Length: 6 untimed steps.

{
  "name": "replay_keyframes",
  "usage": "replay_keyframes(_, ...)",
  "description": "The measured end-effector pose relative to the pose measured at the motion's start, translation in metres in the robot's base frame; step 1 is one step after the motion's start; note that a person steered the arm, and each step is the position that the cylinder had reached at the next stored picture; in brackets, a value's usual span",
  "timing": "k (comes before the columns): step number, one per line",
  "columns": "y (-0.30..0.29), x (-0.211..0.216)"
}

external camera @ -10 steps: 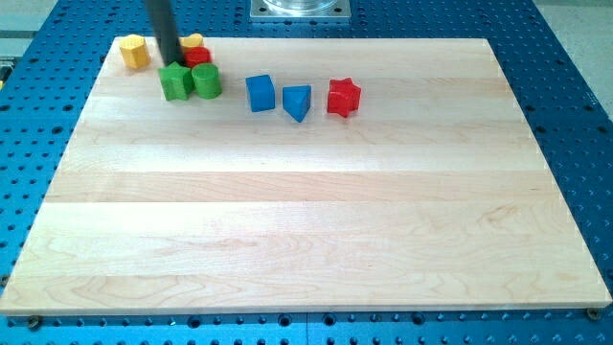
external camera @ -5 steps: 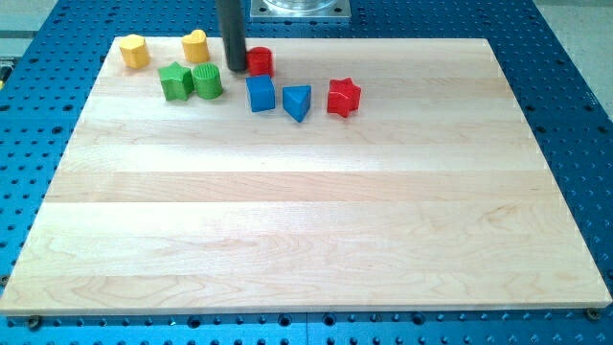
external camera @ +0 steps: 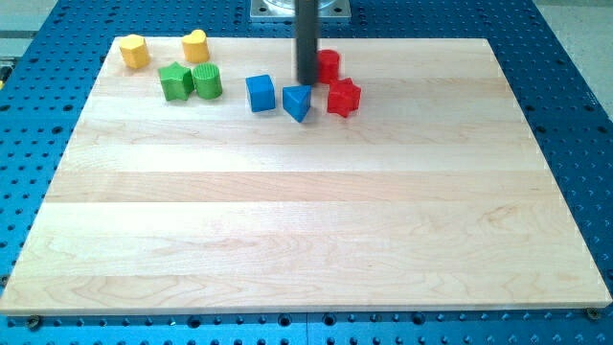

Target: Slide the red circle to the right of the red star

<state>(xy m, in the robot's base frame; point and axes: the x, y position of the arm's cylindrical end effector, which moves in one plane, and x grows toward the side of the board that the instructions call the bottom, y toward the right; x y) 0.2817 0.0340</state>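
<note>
The red circle (external camera: 329,64) sits near the view's top of the wooden board, just above the red star (external camera: 343,98) and slightly to its left. My tip (external camera: 306,81) is touching the red circle's left side, with the rod rising up out of the view. The tip is just above the blue triangle (external camera: 297,102) and to the upper left of the red star.
A blue cube (external camera: 260,93) lies left of the blue triangle. A green star (external camera: 175,81) and a green cylinder (external camera: 207,80) stand side by side further left. A yellow block (external camera: 134,51) and a yellow heart (external camera: 195,45) sit near the board's top left corner.
My tip has swept from the view's left to the right along the top of the board, pushing the red circle from beside the yellow heart to just above the red star.
</note>
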Motion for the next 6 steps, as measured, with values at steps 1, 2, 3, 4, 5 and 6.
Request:
replay_keyframes(1, 0.013, -0.01)
replay_keyframes(2, -0.018, -0.039)
replay_keyframes(3, 0.025, -0.047)
replay_keyframes(4, 0.087, -0.04)
replay_keyframes(5, 0.11, -0.054)
replay_keyframes(6, 0.119, -0.044)
